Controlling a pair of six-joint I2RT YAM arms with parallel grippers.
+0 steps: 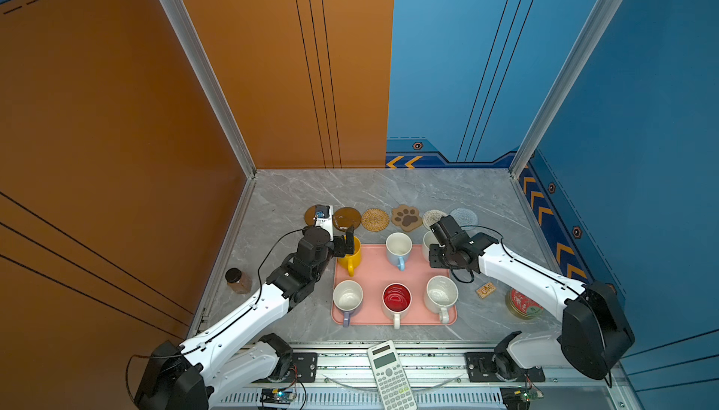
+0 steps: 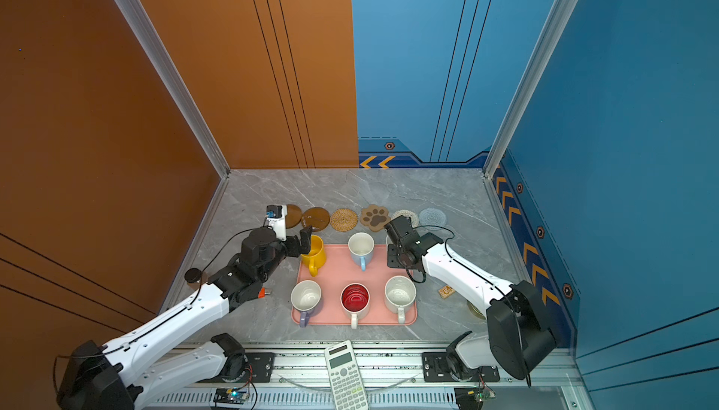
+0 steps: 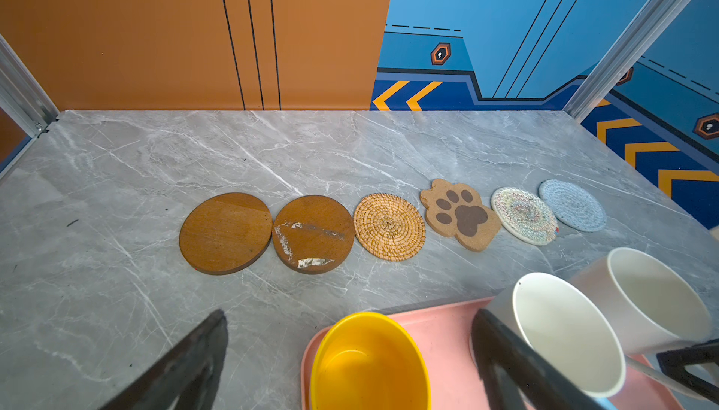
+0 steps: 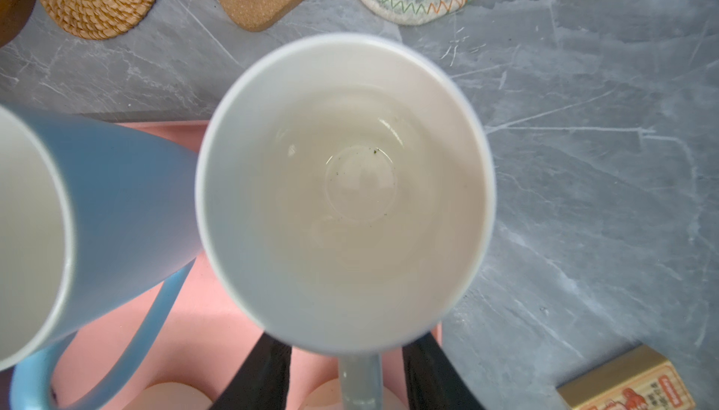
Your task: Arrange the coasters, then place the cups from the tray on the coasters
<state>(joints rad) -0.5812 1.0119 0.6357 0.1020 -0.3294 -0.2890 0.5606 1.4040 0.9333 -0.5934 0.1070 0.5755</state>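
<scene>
Six coasters lie in a row behind the pink tray [image 1: 373, 272]: two dark brown discs [image 3: 225, 233] [image 3: 313, 233], a tan woven disc [image 3: 389, 226], a paw shape [image 3: 459, 213], a white woven round [image 3: 523, 215] and a pale-blue round [image 3: 572, 205]. All six cups stand on the tray. My left gripper [image 3: 350, 314] is open above the yellow cup [image 3: 369, 365], touching nothing. My right gripper [image 4: 358, 353] is open, its fingers [image 4: 268, 369] on either side of the plain white cup's [image 4: 346, 194] handle with gaps showing. The light-blue cup [image 1: 398, 250], lilac cup [image 1: 347, 299], red-inside cup [image 1: 397, 299] and speckled cup [image 1: 441, 295] stand untouched.
A calculator [image 1: 389, 373] lies on the front rail. A brown jar [image 1: 238, 280] stands left of the tray. A small printed box [image 1: 485, 290] and a red-lidded tin [image 1: 523, 303] sit to its right. Orange and blue walls enclose the marble table [image 1: 389, 190].
</scene>
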